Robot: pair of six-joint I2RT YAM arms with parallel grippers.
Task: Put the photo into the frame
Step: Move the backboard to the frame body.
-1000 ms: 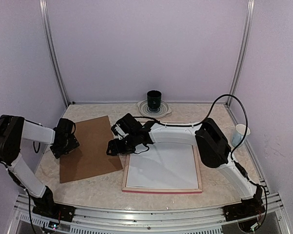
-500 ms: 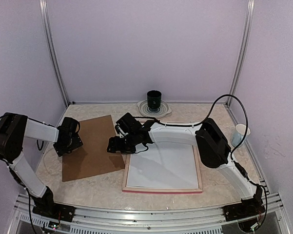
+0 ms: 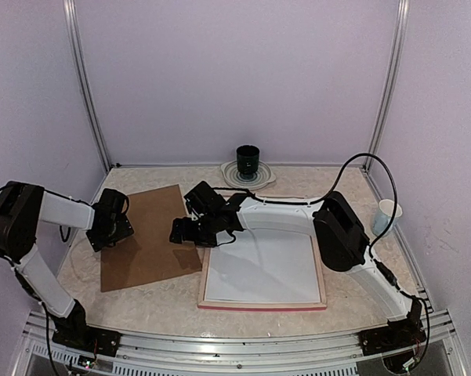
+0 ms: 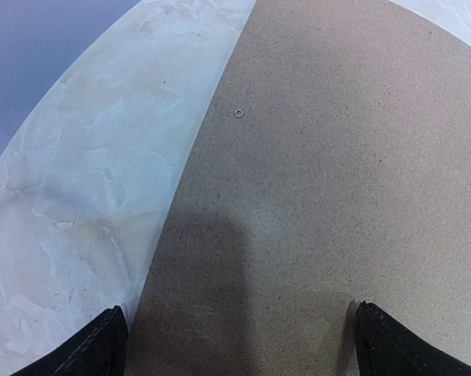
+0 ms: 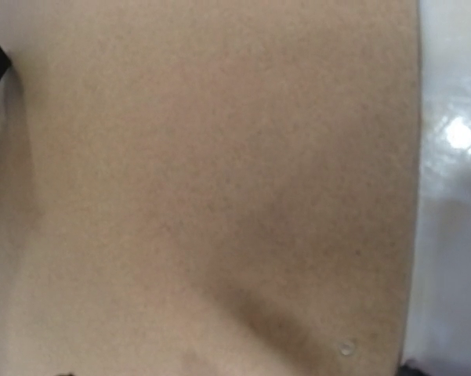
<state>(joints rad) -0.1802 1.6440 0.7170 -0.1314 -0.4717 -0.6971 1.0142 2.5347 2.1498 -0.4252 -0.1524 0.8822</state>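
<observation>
The frame (image 3: 321,268) lies flat right of centre, its pink front edge toward me and a white sheet (image 3: 262,266) filling its opening. The photo is hidden; no printed picture shows anywhere. A plain brown backing board (image 3: 150,243) lies left of the frame. My left gripper (image 3: 114,232) hovers over the board's left edge, open; its fingertips (image 4: 94,348) stand wide apart above the board (image 4: 321,172). My right gripper (image 3: 182,233) is low over the board's right edge, beside the frame's far-left corner. The board (image 5: 219,157) fills its view, with only slivers of its fingers showing at the bottom edge, far apart.
A dark green cup (image 3: 248,159) stands on a pale plate (image 3: 227,174) at the back centre. A white paper cup (image 3: 388,213) sits by the right wall. Lilac walls and metal posts close in the table.
The brown board has slid a little to the right, toward the frame. My left gripper has followed it rightward. The right gripper has stayed at the board's right edge.
</observation>
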